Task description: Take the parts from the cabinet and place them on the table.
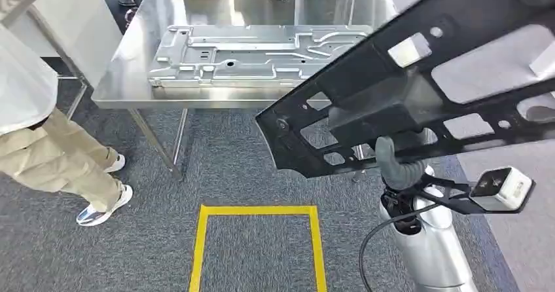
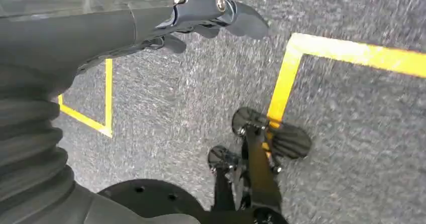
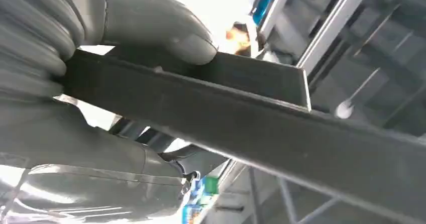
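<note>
Right hand (image 1: 393, 161) fingers clamp the black panel (image 1: 419, 76), its long axis slanting up rightward; left hand (image 2: 211, 18) fingers curl empty.

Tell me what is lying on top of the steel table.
A silver stamped metal panel lies flat on the steel table. The black perforated panel gripped by the right hand covers the table's right part, so anything there is hidden.
</note>
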Tool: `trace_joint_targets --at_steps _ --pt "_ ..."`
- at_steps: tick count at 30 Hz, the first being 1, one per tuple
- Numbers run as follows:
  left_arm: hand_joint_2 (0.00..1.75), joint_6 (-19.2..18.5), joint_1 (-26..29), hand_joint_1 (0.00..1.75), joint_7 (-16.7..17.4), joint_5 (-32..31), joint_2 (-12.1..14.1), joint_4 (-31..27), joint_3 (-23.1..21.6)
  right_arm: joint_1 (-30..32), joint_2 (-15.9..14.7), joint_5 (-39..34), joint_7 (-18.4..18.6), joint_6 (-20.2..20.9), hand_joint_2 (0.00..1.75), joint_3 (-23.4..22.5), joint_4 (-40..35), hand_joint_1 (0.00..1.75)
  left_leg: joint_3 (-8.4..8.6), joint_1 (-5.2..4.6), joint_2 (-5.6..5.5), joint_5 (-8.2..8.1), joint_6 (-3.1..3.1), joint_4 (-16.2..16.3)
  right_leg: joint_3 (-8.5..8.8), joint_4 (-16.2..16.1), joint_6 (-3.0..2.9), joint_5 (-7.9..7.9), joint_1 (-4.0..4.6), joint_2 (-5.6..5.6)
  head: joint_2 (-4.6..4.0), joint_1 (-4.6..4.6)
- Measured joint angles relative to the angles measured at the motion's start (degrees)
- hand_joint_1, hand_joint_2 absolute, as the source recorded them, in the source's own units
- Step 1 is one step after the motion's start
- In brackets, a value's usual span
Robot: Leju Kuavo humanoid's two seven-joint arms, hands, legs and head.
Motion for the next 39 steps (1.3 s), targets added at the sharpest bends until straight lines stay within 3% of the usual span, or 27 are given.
trace_joint_targets --at_steps 1,2,4,6,7,9,11,12,13,14,16,18,21,22,23,24,26,27,28,30,32,33,34,36,37,38,39 --pt "1.75 0.0 -0.2 0.00 0.0 0.0 0.0 0.0 0.0 -0.1 0.0 0.0 0.0 -0.1 1.75 0.0 0.0 1.75 0.68 0.21 0.10 -0.12 0.35 -0.3 0.01 0.1 0.33 -0.40 -0.08 -0.09 -0.02 0.00" --pt "1.75 0.0 -0.2 0.00 0.0 0.0 0.0 0.0 0.1 -0.2 0.0 0.0 0.0 -0.2 1.75 0.0 0.0 1.75 1.22 0.33 0.21 -0.19 0.53 -0.6 -0.54 1.8 0.57 -0.67 -0.12 -1.64 0.00 0.09" --pt "1.75 0.0 -0.4 0.00 -0.1 0.0 0.0 0.0 0.2 -1.0 0.1 0.4 0.0 -0.3 1.75 0.1 0.0 1.75 1.80 0.33 0.51 -0.90 1.04 -0.7 -5.33 9.4 1.13 -2.76 -0.18 -3.11 0.00 0.46" --pt "1.75 0.0 -0.4 0.00 -0.1 0.0 0.0 0.0 0.4 -0.9 0.1 0.8 0.1 -0.8 1.75 0.2 0.1 1.75 2.79 0.31 0.63 -1.90 1.10 -0.7 -10.78 16.9 1.51 -5.65 -0.37 -3.31 0.00 0.50" --pt "1.75 0.0 -0.4 0.00 -0.1 0.0 0.0 0.0 0.5 -0.9 0.1 1.0 0.1 -1.0 1.75 0.2 0.1 1.75 3.51 0.31 0.63 -2.48 1.05 -0.7 -12.36 17.9 1.46 -5.63 -0.47 -3.33 0.00 0.50" --pt "1.75 0.0 -0.2 0.00 0.0 0.0 0.0 0.0 0.7 -0.9 0.1 1.1 0.1 -1.1 1.75 0.2 0.1 1.75 5.43 0.31 0.63 -3.87 0.83 -0.7 -11.89 12.6 1.18 -1.58 -0.47 -3.41 0.00 0.50" --pt "1.75 0.0 -0.2 0.00 0.0 0.0 0.0 0.0 0.8 -1.0 0.1 1.1 0.1 -1.1 1.75 0.2 0.1 1.75 7.23 0.29 0.68 -5.25 0.54 -0.8 -9.53 3.3 0.31 5.72 -0.14 -3.85 0.00 0.53" --pt "1.75 0.0 -0.1 0.00 0.0 0.0 -0.2 0.0 0.9 -0.9 0.1 1.2 0.1 -1.1 1.75 0.2 0.2 1.75 7.95 0.16 0.74 -5.89 0.26 -0.6 -9.64 1.6 -0.01 7.22 0.24 -4.23 -0.02 0.44" --pt "1.75 0.0 -0.3 0.00 0.0 0.0 -0.1 0.0 1.0 -1.0 0.2 1.3 0.1 -1.1 1.75 0.3 0.3 1.75 7.88 0.09 0.66 -6.30 -0.19 -0.8 -9.38 1.4 -0.12 5.71 0.48 -4.26 -0.02 0.57" --pt "1.75 0.0 -0.4 0.00 0.0 0.0 -0.1 0.0 1.0 -1.0 0.3 1.4 0.2 -1.1 1.75 0.4 0.3 1.75 8.12 0.08 0.73 -6.61 -0.62 -1.3 -9.26 1.4 -0.46 6.42 0.55 -4.18 0.00 0.46" --pt "1.75 0.1 -0.4 0.00 0.1 0.1 -0.1 0.0 1.0 -1.1 0.3 1.5 0.2 -1.1 1.75 0.4 0.3 1.75 9.18 -0.01 0.89 -6.40 -1.29 -1.1 -8.17 0.9 -1.12 5.86 0.28 -3.78 0.00 0.44" --pt "1.75 0.1 -0.6 0.00 0.0 0.1 0.0 0.0 1.1 -1.3 0.7 1.5 0.2 -1.1 1.75 0.4 0.3 1.75 7.34 0.18 0.90 -7.19 -1.57 3.4 -6.52 0.1 -1.89 5.18 0.05 -3.72 0.00 0.31" --pt "1.75 0.1 -0.6 0.00 -0.1 0.1 0.0 0.0 1.3 -1.4 0.9 1.6 0.5 -1.1 1.75 0.4 0.4 1.75 -0.85 0.34 0.89 -12.28 -2.22 15.1 -5.09 0.1 -2.23 3.64 0.17 -3.55 0.00 0.28" --pt "1.75 0.2 -0.4 0.00 -0.2 0.1 0.0 0.0 1.4 -1.4 0.9 1.6 0.9 -1.2 1.75 0.4 0.4 1.75 -2.62 0.34 0.89 -13.00 -2.28 16.5 -4.44 0.1 -2.20 3.11 0.18 -3.38 0.00 0.24" --pt "1.75 0.2 -0.3 0.00 -0.2 0.0 0.0 0.0 1.5 -1.4 0.9 1.8 1.2 -1.4 1.75 0.4 0.5 1.75 -3.30 0.35 0.89 -12.27 -2.25 15.7 -3.64 0.2 -2.16 2.52 0.18 -3.21 0.00 0.28" --pt "1.75 0.2 -0.2 0.00 -0.2 0.0 0.0 0.0 1.5 -1.4 0.9 2.3 1.7 -1.8 1.75 0.4 0.5 1.75 -3.03 0.35 0.89 -10.02 -2.09 12.7 -2.67 0.2 -2.10 1.83 0.20 -3.11 -0.02 0.26" --pt "1.75 0.2 -0.1 0.00 -0.3 0.0 0.1 0.0 1.7 -1.4 0.9 3.3 2.1 -2.4 1.75 0.4 0.4 1.75 -1.14 0.28 0.86 -1.84 -1.47 3.4 -0.54 0.1 -1.88 0.33 0.29 -3.06 -0.02 0.26" --pt "1.75 0.2 0.2 0.00 -0.3 0.0 0.1 0.0 1.9 -1.4 0.9 3.9 2.4 -2.8 1.75 0.4 0.4 1.75 -1.20 0.06 0.75 1.87 -1.04 0.8 -0.01 0.2 -1.66 -0.23 0.34 -3.05 -0.02 0.33" --pt "1.75 0.3 0.1 0.00 -0.3 0.0 0.1 0.0 2.0 -1.2 0.9 5.0 3.1 -3.4 1.75 0.5 0.3 1.75 -1.07 -0.18 0.88 0.02 -1.00 0.4 0.11 0.1 -1.28 -0.54 0.43 -2.75 0.00 0.33" --pt "1.75 0.6 0.1 0.00 -0.2 0.1 0.2 0.0 2.4 -1.1 0.9 7.0 5.1 -4.6 1.75 0.6 -0.2 1.75 -0.57 -0.43 0.89 0.55 -0.25 0.3 0.42 0.3 -0.51 -0.90 0.34 -2.67 0.00 0.26" --pt "1.75 0.7 0.0 0.00 -0.1 0.1 0.2 0.0 2.5 -0.9 0.8 7.7 6.4 -5.3 1.75 0.7 -0.7 1.75 0.95 0.11 0.89 0.53 0.16 -0.8 0.46 1.0 -0.08 -1.08 0.34 -2.89 0.00 0.26" --pt "1.75 0.8 0.0 0.00 -0.1 0.0 0.2 0.0 2.6 -1.0 0.7 7.8 6.6 -5.5 1.75 0.7 -1.0 1.75 1.61 0.11 0.91 0.30 0.49 -1.1 -0.79 3.6 0.21 -1.02 0.24 -3.23 0.00 0.42" --pt "1.75 0.9 0.0 0.00 -0.1 0.0 0.2 0.0 2.6 -1.0 0.6 8.1 6.8 -5.7 1.75 0.7 -1.2 1.75 1.97 0.14 0.93 0.01 0.78 -1.2 -3.30 7.7 0.50 -2.00 0.08 -3.26 -0.02 0.55" --pt "1.75 0.9 -0.1 0.00 0.0 -0.2 0.2 0.0 2.6 -0.3 0.3 8.4 7.1 -6.3 1.75 0.7 -1.5 1.75 2.79 0.14 0.89 -0.89 0.87 -1.2 -8.94 15.6 1.24 -5.43 -0.32 -3.27 0.00 0.57" --pt "1.75 1.0 -0.1 0.00 0.1 -0.4 0.1 0.0 2.6 0.1 0.2 8.6 7.3 -6.5 1.75 0.7 -1.5 1.75 3.35 0.14 0.87 -1.39 0.84 -1.2 -11.00 17.7 1.42 -6.40 -0.47 -3.28 0.00 0.57" --pt "1.75 1.0 0.0 0.00 0.2 -0.5 0.1 0.0 2.6 0.6 0.0 8.8 7.3 -6.6 1.75 0.7 -1.7 1.75 4.06 0.16 0.82 -1.95 0.78 -1.2 -12.00 17.5 1.60 -5.84 -0.60 -3.33 0.00 0.59" --pt "1.75 1.0 0.1 0.00 0.4 -0.5 0.1 0.0 2.6 0.8 -0.1 8.9 7.3 -6.6 1.75 0.7 -1.9 1.75 4.90 0.18 0.79 -2.57 0.68 -1.2 -11.78 14.8 1.60 -3.54 -0.70 -3.42 0.00 0.59"
